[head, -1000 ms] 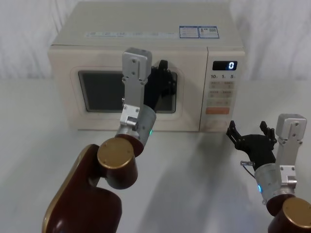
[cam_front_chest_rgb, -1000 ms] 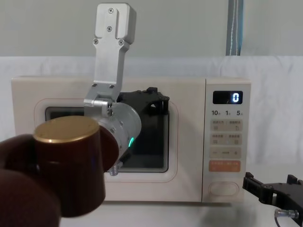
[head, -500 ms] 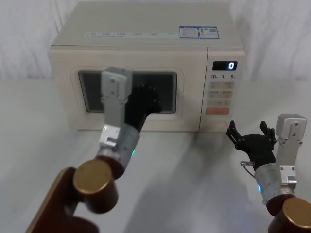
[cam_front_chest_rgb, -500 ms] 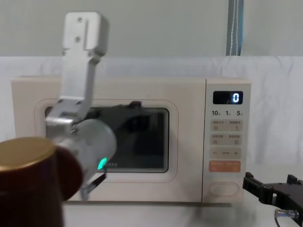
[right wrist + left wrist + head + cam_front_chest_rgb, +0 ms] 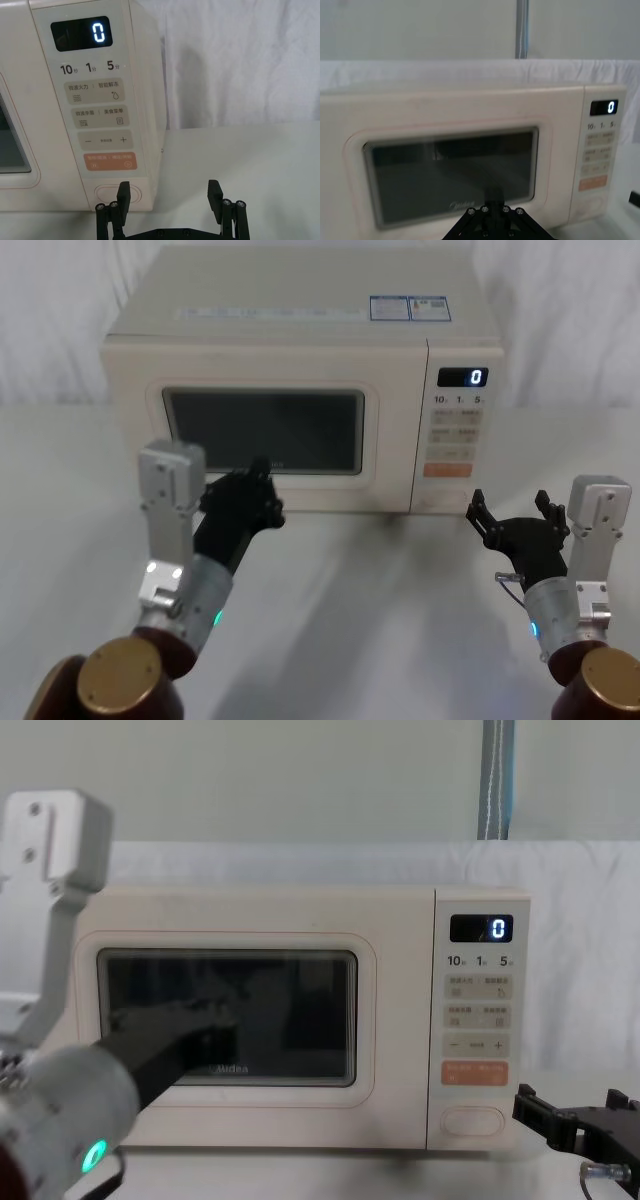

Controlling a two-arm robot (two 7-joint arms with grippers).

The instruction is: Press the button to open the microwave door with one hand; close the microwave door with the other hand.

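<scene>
Hovering before the shut microwave door [image 5: 262, 448] — left gripper [image 5: 252, 494], right gripper [image 5: 518, 518] spread.

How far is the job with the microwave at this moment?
The microwave door sits flush and shut, so the closing looks done. The left gripper is just in front of it, low, apart from it. The right gripper waits open before the button. Nothing visible seems left.

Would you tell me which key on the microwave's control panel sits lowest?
The button: the wide cream pill-shaped one at the panel's foot, just below the orange rectangular key; the small pale square keys sit higher.
</scene>
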